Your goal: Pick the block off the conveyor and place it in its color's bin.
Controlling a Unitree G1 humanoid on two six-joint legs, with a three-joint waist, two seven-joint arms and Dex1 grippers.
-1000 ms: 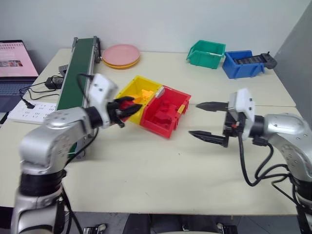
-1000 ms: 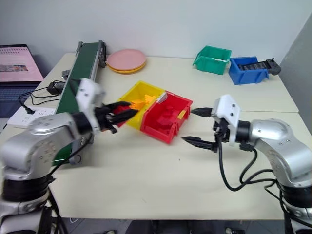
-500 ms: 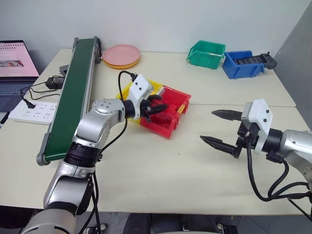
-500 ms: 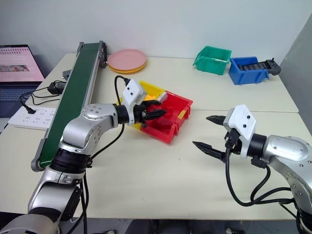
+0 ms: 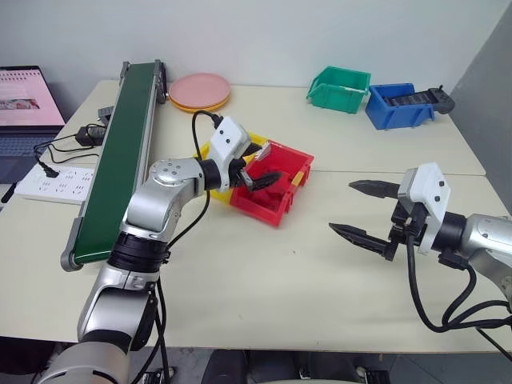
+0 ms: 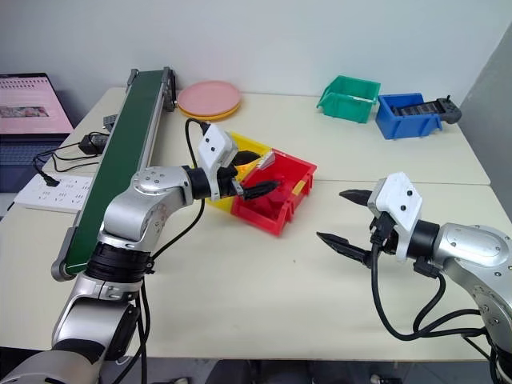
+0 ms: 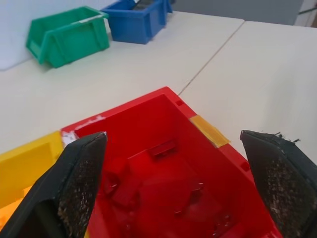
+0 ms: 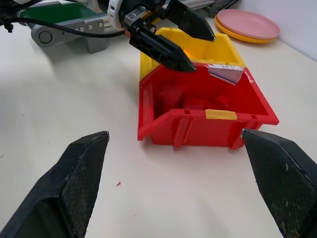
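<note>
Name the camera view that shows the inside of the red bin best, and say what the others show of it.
The left wrist view: it looks at a slant into the red bin between the open left claw, showing red pieces on its floor. The right wrist view shows its open front and some contents. Both eye views show it small, partly behind the left claw.

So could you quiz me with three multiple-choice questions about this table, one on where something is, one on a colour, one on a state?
1. Where is the left gripper?
A. over the red bin
B. over the conveyor
C. beside the pink plate

2. What colour is the bin joined to the red one?
A. green
B. yellow
C. blue

3. How are the left gripper's fingers?
A. shut
B. spread open
C. shut on a plate

Answers: 1 A, its fingers reach over the red bin's rim. 2 B, the yellow bin sits against it. 3 B, the left wrist view shows them wide apart.
</note>
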